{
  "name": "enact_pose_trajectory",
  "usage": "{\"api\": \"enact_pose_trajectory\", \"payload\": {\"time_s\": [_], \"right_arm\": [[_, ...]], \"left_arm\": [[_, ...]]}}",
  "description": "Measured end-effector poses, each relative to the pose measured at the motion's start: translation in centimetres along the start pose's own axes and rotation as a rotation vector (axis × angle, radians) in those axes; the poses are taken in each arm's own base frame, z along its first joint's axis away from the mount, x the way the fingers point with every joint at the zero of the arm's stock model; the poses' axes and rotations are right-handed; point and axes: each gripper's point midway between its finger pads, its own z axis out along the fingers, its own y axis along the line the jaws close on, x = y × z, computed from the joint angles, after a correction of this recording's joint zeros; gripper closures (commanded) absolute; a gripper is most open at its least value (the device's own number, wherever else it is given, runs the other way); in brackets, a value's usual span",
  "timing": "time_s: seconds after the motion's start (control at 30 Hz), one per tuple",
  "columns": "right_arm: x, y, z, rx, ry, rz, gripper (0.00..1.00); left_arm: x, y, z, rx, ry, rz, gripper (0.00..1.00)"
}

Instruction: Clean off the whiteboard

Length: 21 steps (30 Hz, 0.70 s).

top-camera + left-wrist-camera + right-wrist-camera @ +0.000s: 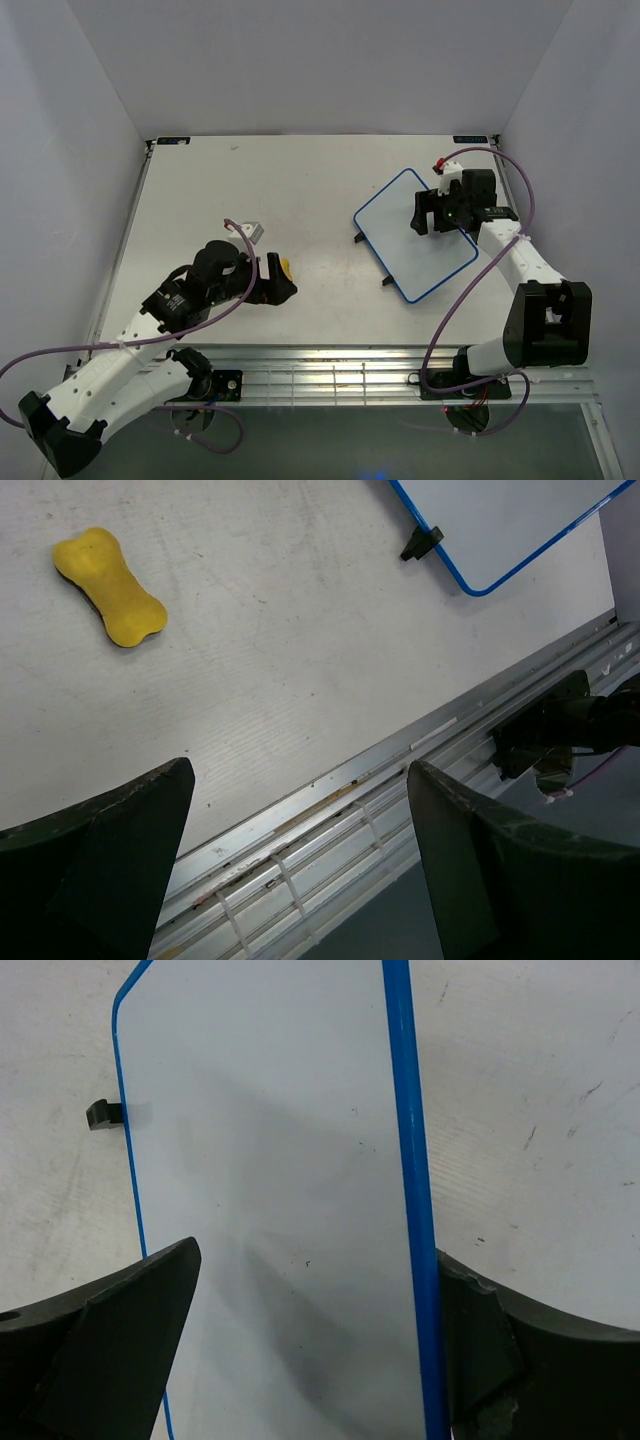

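The whiteboard (pixel 412 238) has a blue frame and small black feet and lies flat on the table at the right. Its surface looks wiped, with only tiny specks (pixel 290 1160). My right gripper (pixel 436 213) (pixel 315 1250) is open just above the board's far end. One finger is over the white surface and the other is outside the blue edge. The yellow bone-shaped eraser (pixel 287 267) (pixel 108 587) lies loose on the table. My left gripper (pixel 281 284) (pixel 300 770) is open and empty just on the near side of the eraser. A corner of the board also shows in the left wrist view (pixel 500 520).
A metal rail (pixel 350 365) (pixel 330 820) runs along the table's near edge. White walls close in the left, back and right sides. The right arm's base (pixel 560 730) stands at the rail.
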Motion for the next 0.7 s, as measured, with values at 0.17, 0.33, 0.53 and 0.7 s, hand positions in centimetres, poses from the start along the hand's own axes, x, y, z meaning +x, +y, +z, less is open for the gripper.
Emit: {"api": "enact_pose_trajectory", "payload": {"time_s": [0.17, 0.33, 0.53, 0.7], "right_arm": [[-0.1, -0.5, 0.0, 0.03, 0.002, 0.006, 0.1], [-0.6, -1.1, -0.6, 0.077, -0.005, 0.024, 0.1], [-2.4, -1.8, -3.0, 0.161, -0.037, 0.062, 0.1], [-4.0, -1.8, -6.0, 0.221, -0.094, 0.115, 0.1]], "left_arm": [[-0.7, 1.1, -0.4, -0.067, -0.05, -0.021, 0.02], [-1.2, 2.1, -0.7, -0.125, -0.088, -0.038, 0.02], [-2.5, 5.1, -1.2, -0.302, -0.153, -0.05, 0.02], [-4.6, 7.3, -2.3, -0.456, -0.242, -0.043, 0.02]]}}
